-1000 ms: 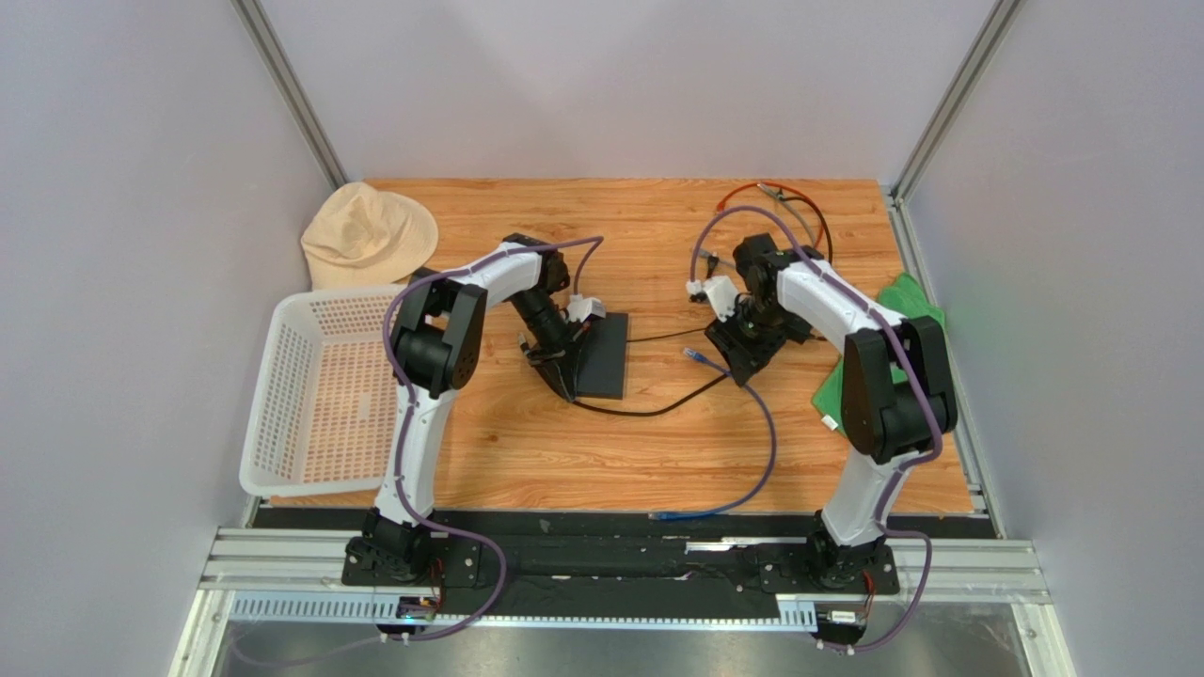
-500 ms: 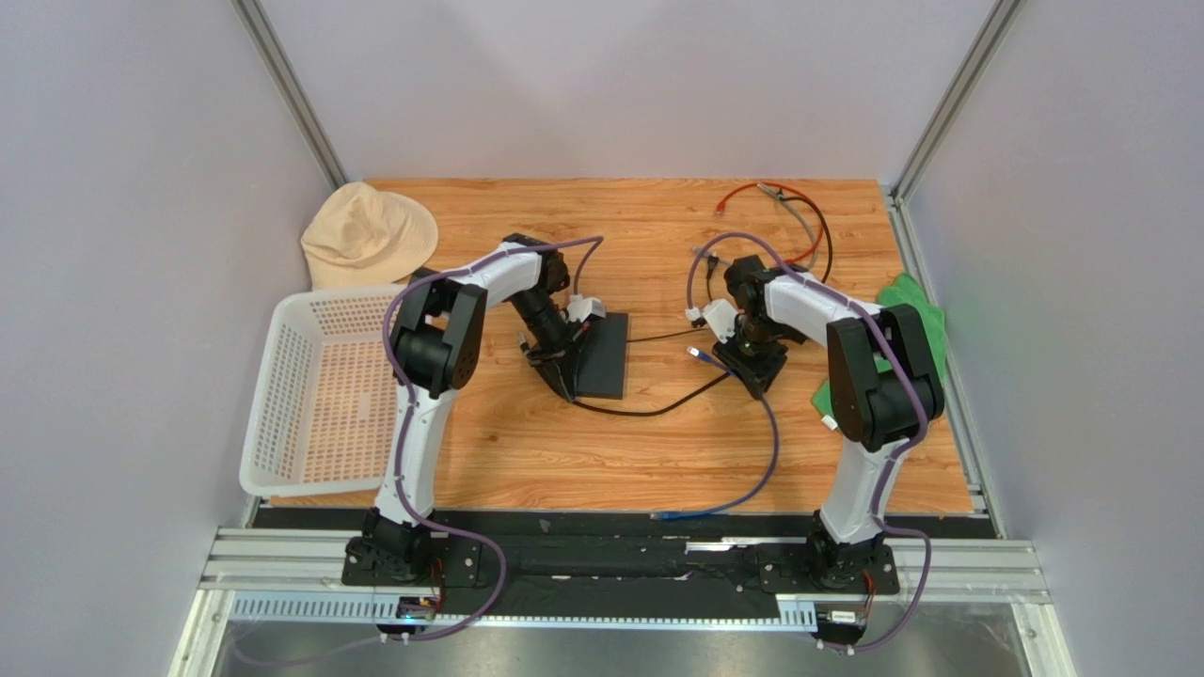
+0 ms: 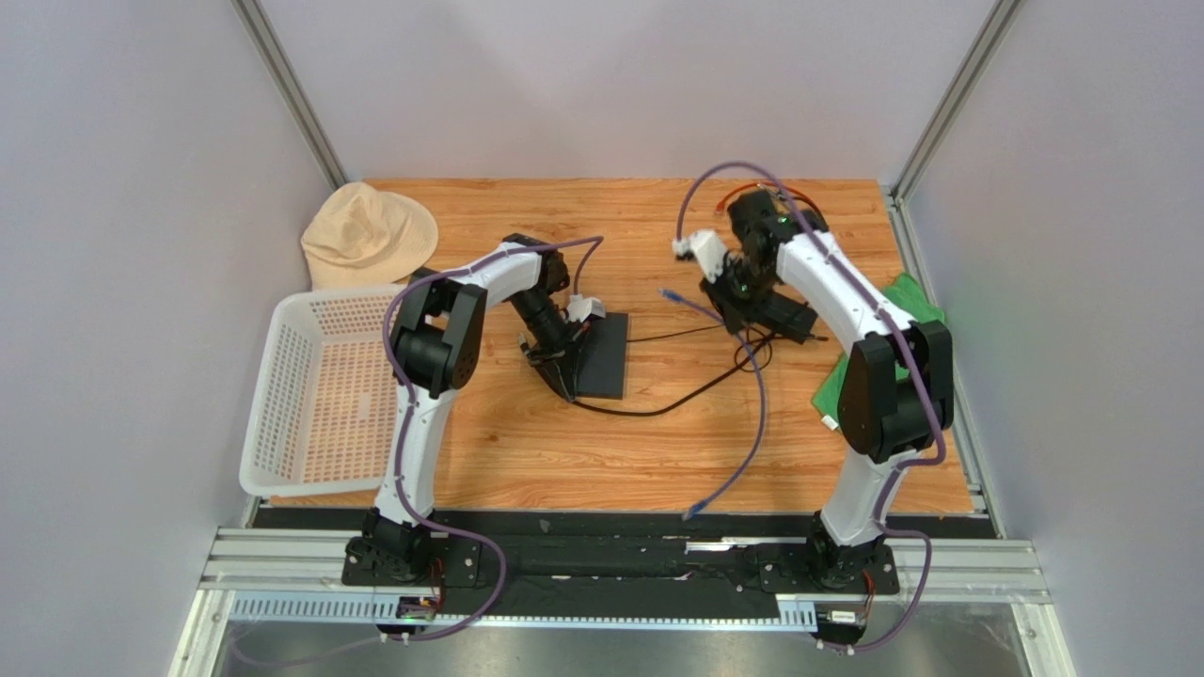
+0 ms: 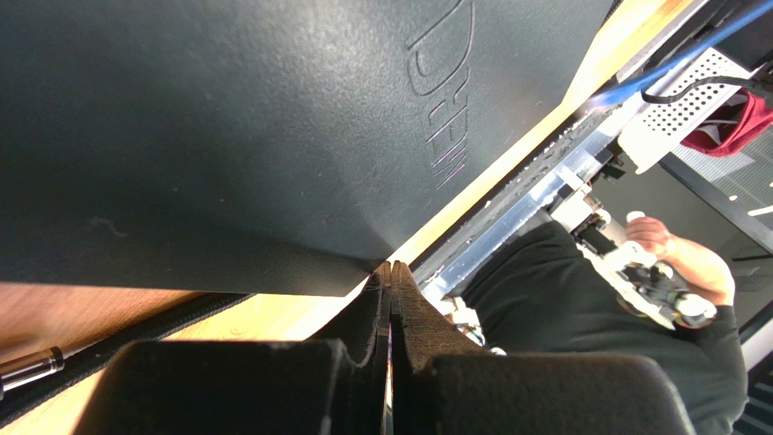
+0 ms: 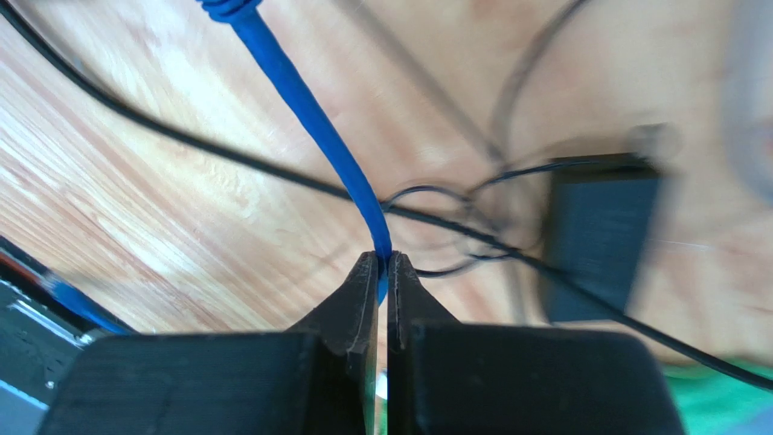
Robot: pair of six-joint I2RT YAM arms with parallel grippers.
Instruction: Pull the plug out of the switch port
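The right jaws are pinched together on the blue cable (image 5: 313, 118), with only the thin cord between their tips. The cable runs up and away from them in the right wrist view, ending at its ribbed boot at the top edge. From above, the plug (image 3: 670, 296) sits free at the end of that short stretch, left of the right wrist. It is out of the switch box (image 3: 605, 353) and well apart from it. The port itself is too small to make out. Behind the grip, the rest of the blue cable loops down across the tabletop (image 3: 565, 452) toward the near edge.

The left jaws are fully closed with nothing between them. Their tips touch the edge of the flat black switch box, which fills most of the left wrist view.

A thin black cable (image 3: 664, 402) leaves the box's near corner and curves right, passing under the blue one. A small black adapter brick (image 5: 594, 236) lies just beside the right jaws. Further out are a white basket (image 3: 318, 388) at the left edge, a beige hat (image 3: 368, 233) behind it, and a green cloth (image 3: 905, 303) at the right.
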